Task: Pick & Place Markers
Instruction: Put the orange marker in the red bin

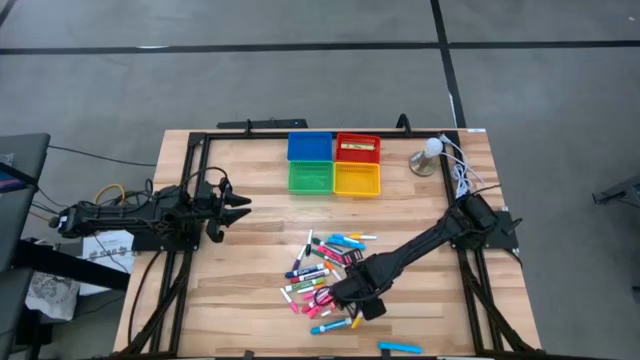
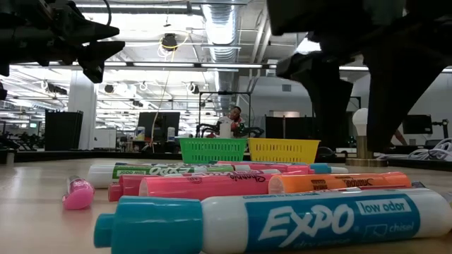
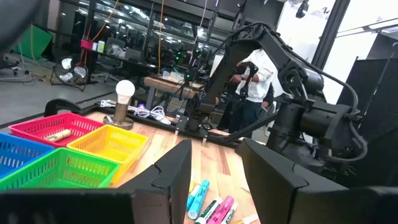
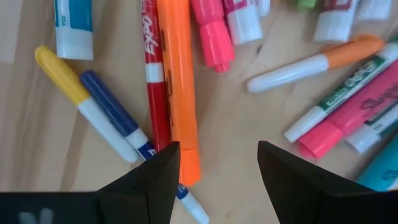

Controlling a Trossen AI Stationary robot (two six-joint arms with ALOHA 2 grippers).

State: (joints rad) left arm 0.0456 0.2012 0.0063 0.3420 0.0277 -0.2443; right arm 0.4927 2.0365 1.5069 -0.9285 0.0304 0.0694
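- The left hand (image 1: 243, 208) hangs over the left part of the wooden bench (image 1: 250, 290), well apart from everything that lies on it; in its own wrist view the two dark fingers (image 3: 177, 177) stand apart with nothing between them.
- At the back of the bench sit four small trays in a square: the blue tray (image 1: 309, 147) and the red tray (image 1: 357, 148) behind, the green tray (image 1: 311, 177) and the yellow tray (image 1: 357, 180) in front.
- One pale stubby thing lies inside the red tray; what it is cannot be told.
- The markers (image 1: 325, 268) lie loose in a heap on the front middle of the bench, caps pointing every way, none in the green or yellow tray.
- In the low view a teal-capped marker (image 2: 275, 224) lies nearest the camera, with pink and orange ones behind it.
- One blue marker (image 1: 400, 347) lies alone at the front edge, apart from the heap.
- The right hand (image 1: 362, 305) is down over the front right side of the heap; its fingers (image 4: 155, 180) are spread wide, gripping nothing, with an orange marker (image 4: 180, 87) and a red marker (image 4: 153, 81) just ahead of them.
- A white lamp bulb on a stand (image 1: 430, 155) stands right of the trays, with white cable beside it.
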